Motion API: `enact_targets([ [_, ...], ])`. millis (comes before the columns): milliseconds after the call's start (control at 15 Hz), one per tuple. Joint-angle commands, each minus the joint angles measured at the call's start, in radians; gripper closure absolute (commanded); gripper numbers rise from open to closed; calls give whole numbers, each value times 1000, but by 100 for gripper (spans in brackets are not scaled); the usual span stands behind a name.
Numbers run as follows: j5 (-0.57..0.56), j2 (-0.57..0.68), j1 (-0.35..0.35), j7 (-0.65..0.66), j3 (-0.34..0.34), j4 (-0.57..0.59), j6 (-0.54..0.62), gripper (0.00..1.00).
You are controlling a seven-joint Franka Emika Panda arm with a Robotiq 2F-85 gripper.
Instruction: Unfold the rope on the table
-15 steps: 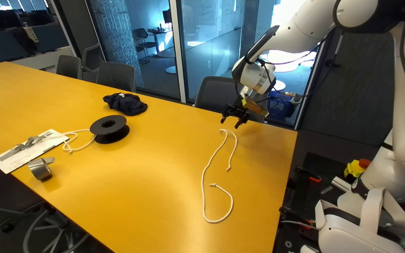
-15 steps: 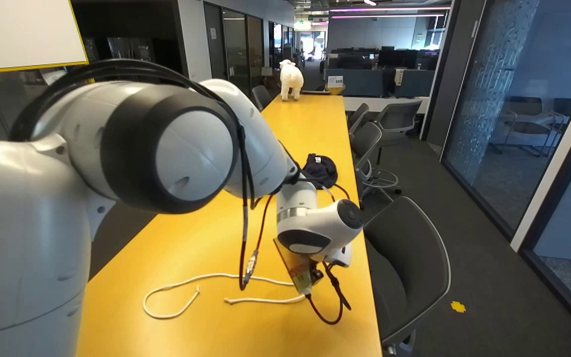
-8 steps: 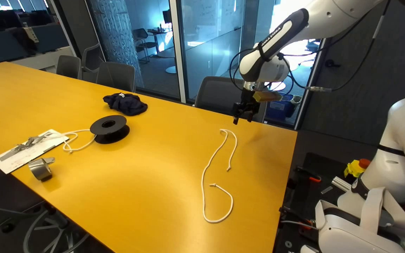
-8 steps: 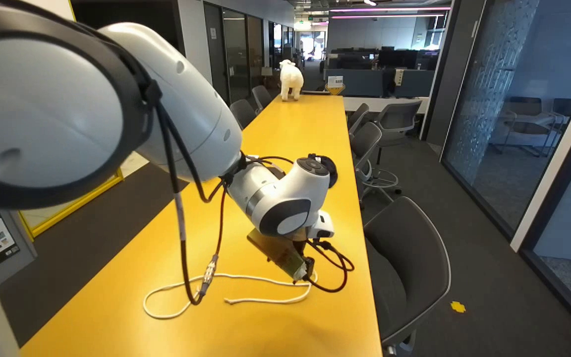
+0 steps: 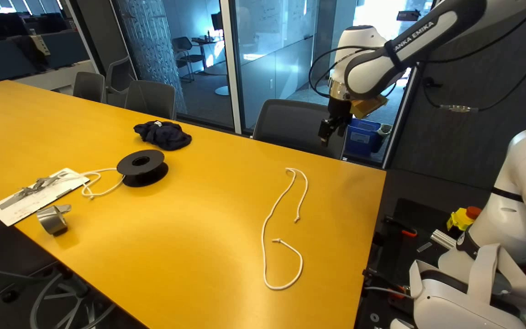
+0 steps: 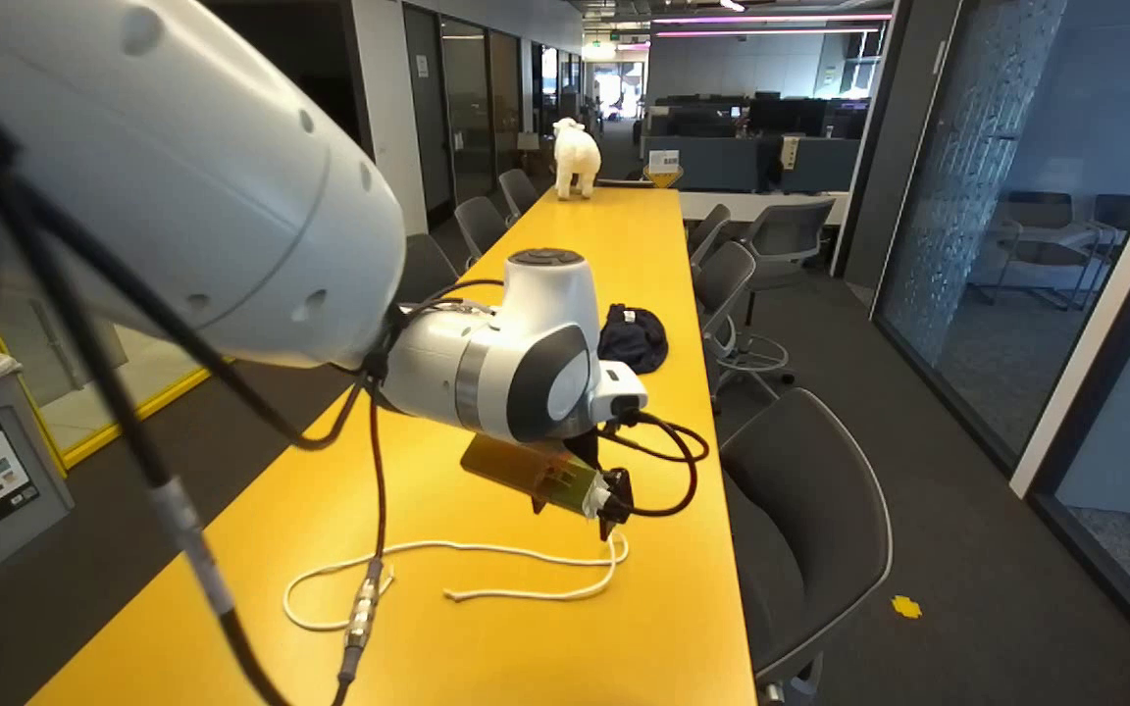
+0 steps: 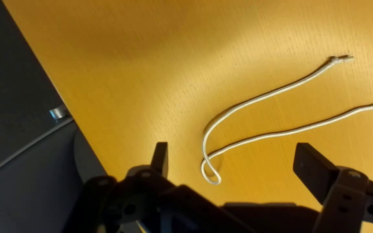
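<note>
The white rope [image 5: 263, 237] lies on the yellow-orange table [image 5: 199, 274]. It makes a long S with a sharp bend at its far end and a hook at its near end; both knotted ends are free. The rope also shows in an exterior view [image 6: 526, 595]. In the wrist view the rope [image 7: 283, 133] crosses itself in a small loop at the bend. My gripper [image 7: 231, 158] is open and empty, its fingers wide apart, with the loop seen between them but lower, on the table. In one exterior view the gripper [image 5: 333, 137] [image 6: 573, 520] hangs above the table's edge, apart from the rope.
A black spool [image 5: 140, 163], a dark cloth [image 5: 162, 135], a flat white-grey device [image 5: 9, 208] with a white cable and a silver tape roll [image 5: 52, 220] are farther along the table. A chair [image 6: 810, 490] stands close at the table's edge near the gripper.
My gripper has risen and moved to the right in an exterior view, away from the rope's bend, and the wrist has turned. The rope has not visibly moved.
</note>
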Motion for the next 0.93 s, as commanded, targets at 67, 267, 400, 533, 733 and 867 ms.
enact_targets([
  [67, -39, -298, -169, 81, 198, -102, -126, 0],
  [267, 21, -467, -196, 68, 260, -130, -267, 0],
  [400, 65, -526, -191, 47, 273, -132, -326, 0],
  [533, 96, -572, -185, 43, 281, -144, -358, 0],
  [733, 129, -615, -186, 47, 288, -176, -373, 0],
  [867, 144, -626, -189, 50, 288, -192, -371, 0],
])
